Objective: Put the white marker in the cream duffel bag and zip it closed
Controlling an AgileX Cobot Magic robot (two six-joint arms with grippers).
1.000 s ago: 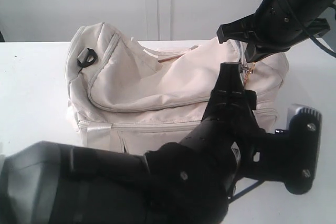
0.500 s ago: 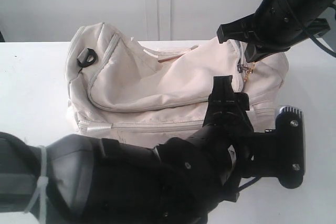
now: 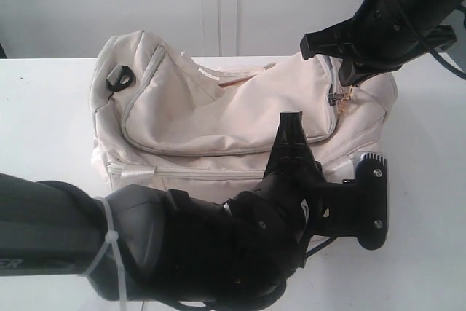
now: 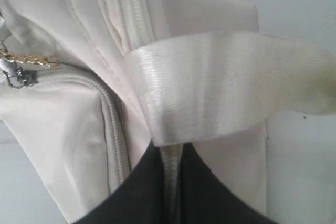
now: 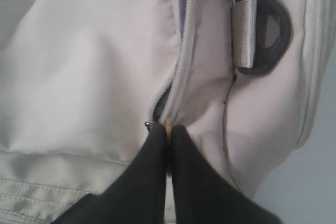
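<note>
Zipping nearly done, I'd say; right claw [image 5: 169, 128] clenched on zipper pull [image 3: 341, 96]; left claw [image 4: 170, 149] seemingly pinching cream duffel bag [image 3: 218, 114].

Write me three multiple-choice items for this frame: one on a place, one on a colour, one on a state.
1. In the exterior view, where on the cream duffel bag is the right pincer?
A. its left end
B. its right end
C. underneath it

2. What colour is the strap ring at the bag's other end?
A. black
B. red
C. gold

3. How do the right pincer's jaws stand?
A. wide open
B. shut on nothing
C. shut on the zipper pull

Answers: B, its fingers sit at the bag's right end. A, the ring shows dark against the cream fabric. C, the fingers meet with the gold pull between them.
</note>
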